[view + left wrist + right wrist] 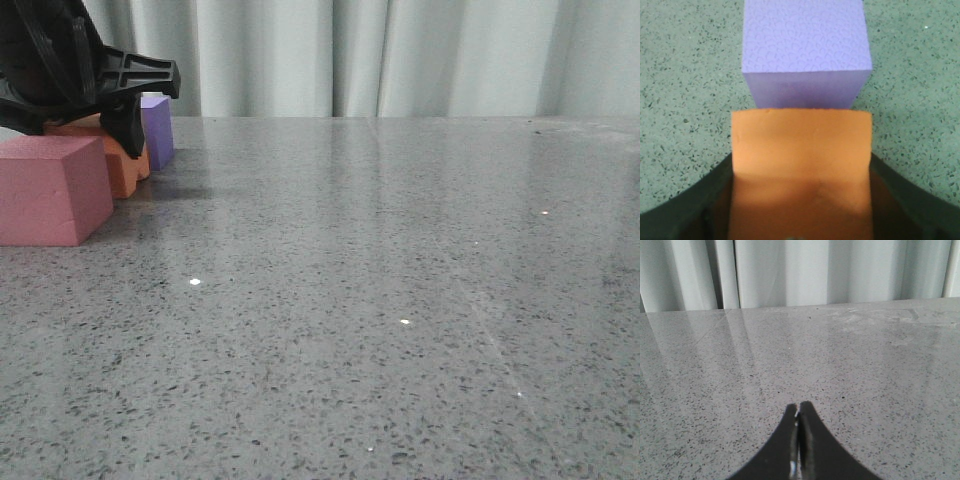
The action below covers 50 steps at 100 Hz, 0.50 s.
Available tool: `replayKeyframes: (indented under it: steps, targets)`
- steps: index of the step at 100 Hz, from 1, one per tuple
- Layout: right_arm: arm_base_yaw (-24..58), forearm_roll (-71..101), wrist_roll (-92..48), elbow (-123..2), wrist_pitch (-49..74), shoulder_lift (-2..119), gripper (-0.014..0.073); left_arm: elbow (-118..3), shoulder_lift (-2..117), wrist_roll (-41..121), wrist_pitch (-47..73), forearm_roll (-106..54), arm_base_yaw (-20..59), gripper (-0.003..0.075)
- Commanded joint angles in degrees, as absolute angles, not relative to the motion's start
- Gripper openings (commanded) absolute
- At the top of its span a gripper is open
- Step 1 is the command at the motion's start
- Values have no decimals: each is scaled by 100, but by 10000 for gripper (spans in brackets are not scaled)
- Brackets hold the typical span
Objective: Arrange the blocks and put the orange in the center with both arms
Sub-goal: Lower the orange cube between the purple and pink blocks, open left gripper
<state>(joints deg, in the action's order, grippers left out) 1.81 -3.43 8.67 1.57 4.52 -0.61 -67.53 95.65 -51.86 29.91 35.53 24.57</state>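
My left gripper (138, 105) is at the far left of the table, its jaws closed against both sides of the orange cube (127, 168). In the left wrist view the orange cube (802, 145) fills the gap between the fingers (715, 185) of that gripper (802, 167). The purple cube (805, 50) sits just beyond it, touching or nearly touching; it also shows in the front view (158, 128). The pink-red cube (50, 190) stands in front of the orange one, nearer the camera. My right gripper (798, 407) is shut and empty above bare table, out of the front view.
The grey speckled table (380, 300) stretches right of the cubes with nothing on it. A pale curtain (400, 55) hangs behind the table's far edge.
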Motion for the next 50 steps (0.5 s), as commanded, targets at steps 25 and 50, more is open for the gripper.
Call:
replayKeyframes:
  steps: [25, 50]
  targets:
    - [146, -330, 826, 83, -62, -181, -67, -6906, 9363, -5035, 3045, 3667, 2439, 319]
    - [146, -330, 826, 83, -62, -181, -67, -6970, 9327, -4935, 3069, 3510, 2439, 673]
